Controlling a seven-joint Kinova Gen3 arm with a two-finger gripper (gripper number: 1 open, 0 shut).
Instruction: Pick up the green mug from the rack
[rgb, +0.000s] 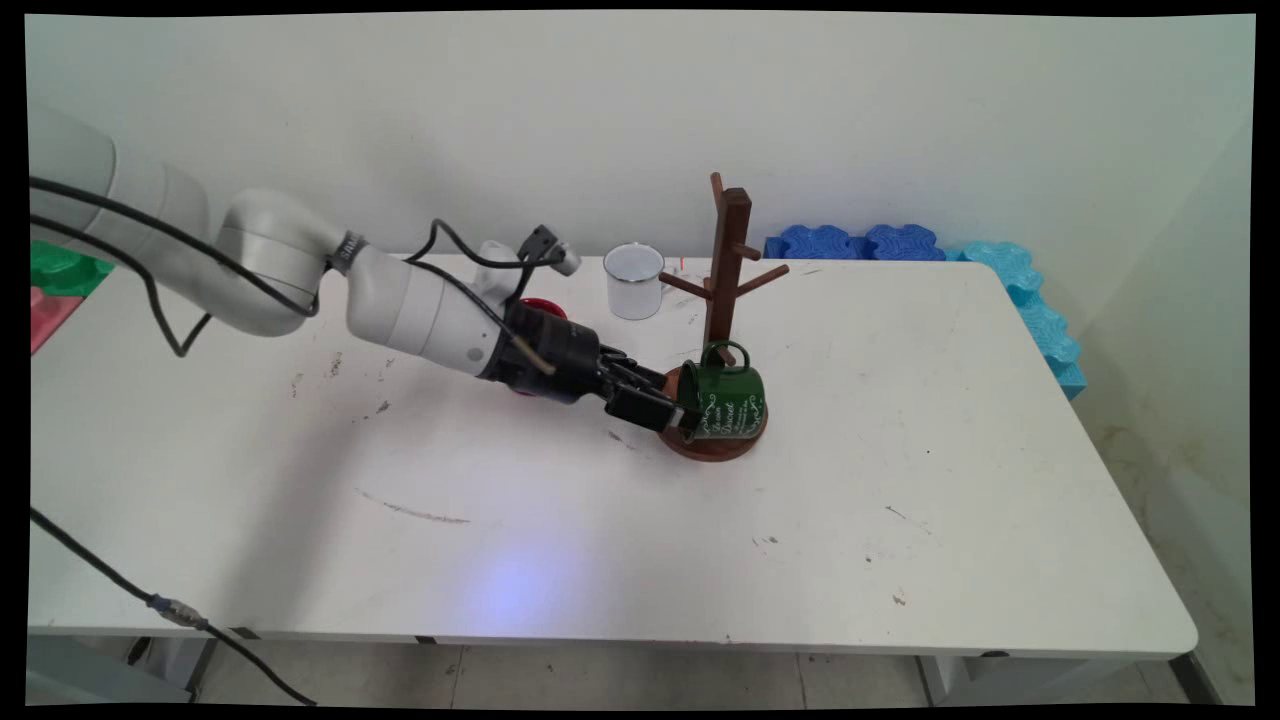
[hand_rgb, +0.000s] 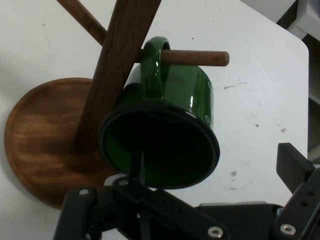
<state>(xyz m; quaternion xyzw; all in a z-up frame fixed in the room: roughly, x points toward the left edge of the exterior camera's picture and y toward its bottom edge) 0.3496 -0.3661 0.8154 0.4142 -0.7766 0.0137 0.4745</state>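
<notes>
gripper: black, two-finger, reaching in low from the left on the white arm; open at the rim of the green mug, one finger seen inside the mouth in the hand view, the other finger standing apart at the right of that view.

green mug: dark green enamel with pale lettering on its side and a black rim; lying tilted on its side, mouth toward the gripper; its handle is threaded over a low peg of the mug tree, body just above the tree's base.

mug tree: dark wood, upright post with short pegs angled out on several sides; round wooden base flat on the table.

white mug: enamel, dark rim, upright, behind and left of the tree, well apart from the gripper.

red object: mostly hidden behind the arm's wrist; kind cannot be told.

table: white, scuffed with small dark marks.

blue foam pieces: along the far edge and right side of the table, by the wall.

green and pink items: at the far left edge.
</notes>
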